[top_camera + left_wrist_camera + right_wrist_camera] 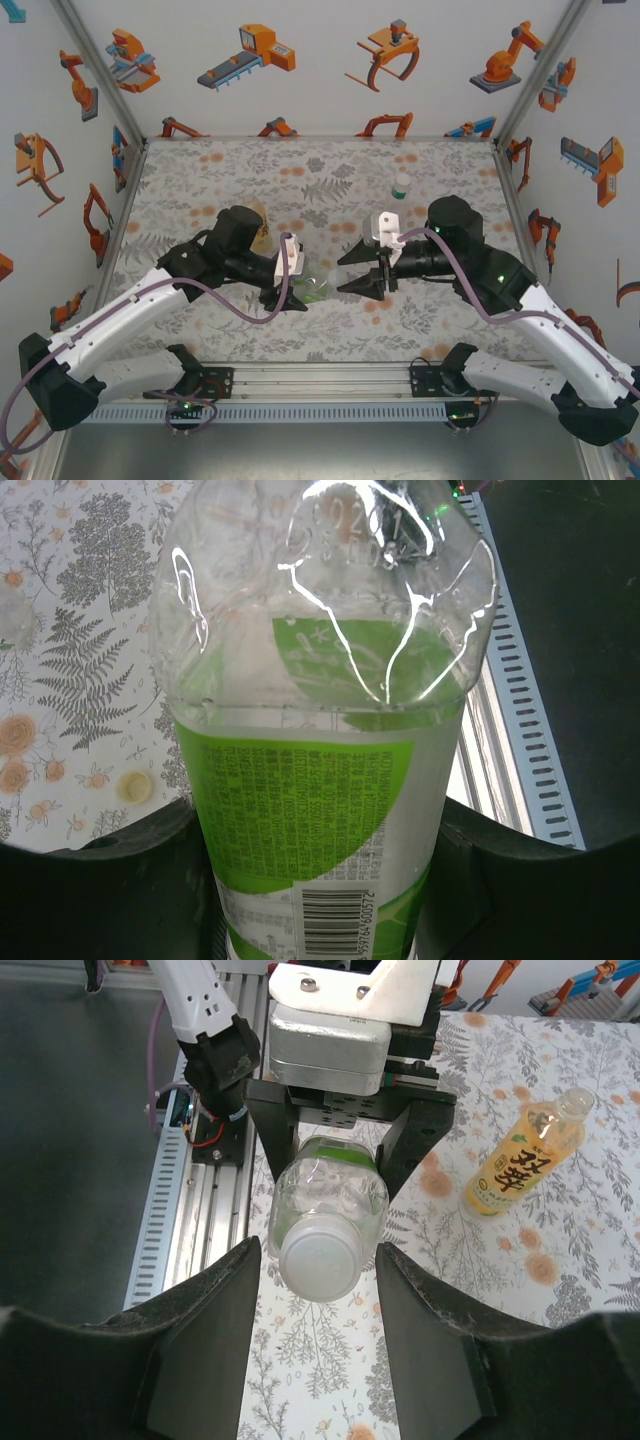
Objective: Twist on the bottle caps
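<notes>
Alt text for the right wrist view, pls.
A clear bottle with a green label, gripped crosswise by the left claw, points its white cap at the camera, between the right claw's open fingers. An amber-yellow bottle stands on the floral table at right.

Top external: high, behind the arm bases; looks down over the whole table (200, 330); far
Left wrist: very near; faces the side of the clear bottle (320, 780); table behind it
Right wrist: near; faces that bottle's top end-on
Shared: the clear bottle, in all three
</notes>
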Available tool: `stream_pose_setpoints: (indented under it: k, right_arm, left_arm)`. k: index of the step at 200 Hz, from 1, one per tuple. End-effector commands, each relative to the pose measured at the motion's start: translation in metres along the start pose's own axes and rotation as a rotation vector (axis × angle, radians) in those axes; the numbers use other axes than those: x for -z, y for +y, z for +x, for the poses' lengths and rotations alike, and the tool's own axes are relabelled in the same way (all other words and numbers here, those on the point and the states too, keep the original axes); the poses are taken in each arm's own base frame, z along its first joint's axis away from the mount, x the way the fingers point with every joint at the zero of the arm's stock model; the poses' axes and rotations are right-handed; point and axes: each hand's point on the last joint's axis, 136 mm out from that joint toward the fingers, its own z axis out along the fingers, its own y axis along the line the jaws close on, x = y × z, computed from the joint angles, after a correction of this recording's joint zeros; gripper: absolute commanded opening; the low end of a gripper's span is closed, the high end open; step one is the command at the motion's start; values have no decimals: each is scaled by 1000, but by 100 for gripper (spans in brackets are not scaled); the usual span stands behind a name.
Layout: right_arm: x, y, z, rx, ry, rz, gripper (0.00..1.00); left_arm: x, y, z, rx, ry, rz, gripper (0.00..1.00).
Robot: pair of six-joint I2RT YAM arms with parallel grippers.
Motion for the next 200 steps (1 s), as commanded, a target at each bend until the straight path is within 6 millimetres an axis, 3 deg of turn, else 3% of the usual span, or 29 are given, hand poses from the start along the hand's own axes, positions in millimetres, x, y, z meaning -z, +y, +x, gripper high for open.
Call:
stream_pose_setpoints:
  k: [1, 92, 118, 125, 138, 167, 200]
  right_arm:
    - [-4, -2, 4, 12, 10, 7, 48]
    - [-7, -11, 9, -4, 28, 38, 41]
    - [-7, -22, 10, -30, 41, 101, 25]
    - [-7, -27, 11, -49, 46, 130, 20]
    - [-4, -42, 13, -99, 50, 217, 0]
    - [1, -69, 14, -248, -2, 373, 0]
    - [7, -96, 22, -473, -78, 530, 0]
  left_arm:
    - [4, -4, -16, -24, -45, 21, 0]
    - [6, -4, -20, -37, -57, 14, 0]
    - [7, -1, -20, -44, -56, -6, 0]
    - [7, 2, -19, -48, -52, -28, 0]
    - [9, 13, -18, -58, -43, -99, 0]
    - [18, 47, -16, -97, -29, -318, 0]
    - [27, 71, -23, -135, -32, -452, 0]
